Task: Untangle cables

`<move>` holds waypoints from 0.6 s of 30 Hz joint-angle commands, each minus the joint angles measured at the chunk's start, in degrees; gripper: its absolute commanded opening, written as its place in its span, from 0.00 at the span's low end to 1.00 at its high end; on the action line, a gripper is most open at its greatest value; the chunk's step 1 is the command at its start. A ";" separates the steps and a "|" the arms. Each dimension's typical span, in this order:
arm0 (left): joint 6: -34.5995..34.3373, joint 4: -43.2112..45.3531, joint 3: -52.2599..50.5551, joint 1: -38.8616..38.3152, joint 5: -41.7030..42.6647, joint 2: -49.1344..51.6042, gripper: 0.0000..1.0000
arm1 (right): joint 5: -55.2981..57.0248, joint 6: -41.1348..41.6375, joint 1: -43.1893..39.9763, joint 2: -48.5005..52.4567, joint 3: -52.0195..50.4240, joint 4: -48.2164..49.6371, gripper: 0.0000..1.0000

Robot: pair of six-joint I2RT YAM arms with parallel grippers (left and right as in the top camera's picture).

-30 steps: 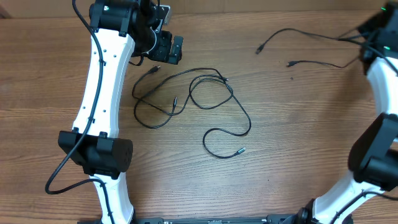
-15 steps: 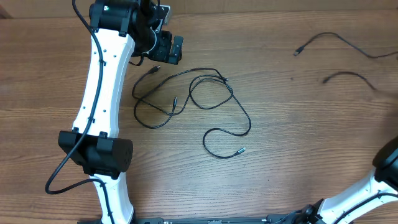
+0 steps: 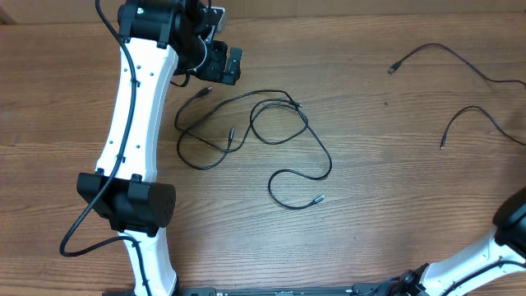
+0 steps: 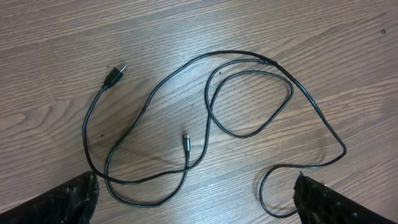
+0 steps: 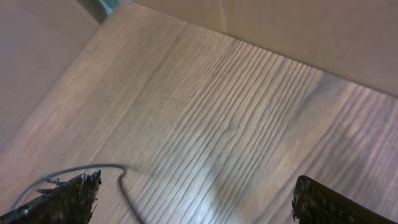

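Note:
A tangle of thin black cables [image 3: 297, 104] lies looped on the wooden table at centre left. In the left wrist view the same cables [image 4: 273, 62] cross over one another, with a plug [image 4: 114, 76] at the upper left. My left gripper [image 3: 220, 74] hovers well above the tangle's far side, and in its own view that gripper [image 4: 196, 199] is open with nothing held. Two separate cables [image 3: 436, 46] [image 3: 468, 109] lie loose at the far right. My right gripper [image 5: 196, 193] is open above bare wood, a cable [image 5: 118, 177] running beside its left finger. It does not show in the overhead view.
The left arm [image 3: 131, 123] stretches along the table's left side. Part of the right arm [image 3: 509, 230] shows at the lower right corner. A brown wall [image 5: 311, 31] stands beyond the table's far edge.
My right gripper has opened and let go of the two right cables, and it has left the overhead view. Those cables shifted right and one end dropped lower. The left arm stayed still.

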 commanded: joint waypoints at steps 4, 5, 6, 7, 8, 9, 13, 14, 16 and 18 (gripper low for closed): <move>0.94 0.11 0.94 -0.13 0.83 -1.16 1.00 | -6.21 -4.50 0.74 -14.32 1.55 -4.24 1.00; 0.94 0.11 0.94 -0.13 0.83 -1.16 1.00 | -8.48 -4.66 1.09 -16.39 1.55 -5.86 1.00; 0.94 0.09 0.94 -0.13 0.83 -1.14 1.00 | -9.88 -5.42 1.42 -17.40 1.55 -6.84 1.00; 0.94 0.09 0.94 -0.13 0.83 -1.14 1.00 | -12.13 -7.45 1.92 -18.43 1.55 -8.31 1.00; 0.94 0.09 0.94 -0.13 0.83 -1.16 1.00 | -13.49 -9.14 2.64 -19.02 1.55 -10.40 1.00; 0.94 0.09 0.94 -0.13 0.83 -1.16 1.00 | -13.22 -9.53 3.34 -19.06 1.55 -12.26 1.00; 0.94 0.09 0.94 -0.13 0.83 -1.16 1.00 | -11.87 -12.07 5.99 -18.38 1.49 -19.30 1.00; 0.94 0.11 0.94 -0.13 0.83 -1.16 1.00 | -10.34 -12.04 6.93 -18.05 1.46 -21.51 1.00; 0.94 0.11 0.94 -0.13 0.83 -1.16 1.00 | -7.56 -12.04 8.24 -17.22 1.44 -24.15 1.00; 0.94 0.11 0.94 -0.13 0.83 -1.16 1.00 | -4.66 -12.04 9.27 -16.17 1.44 -26.12 1.00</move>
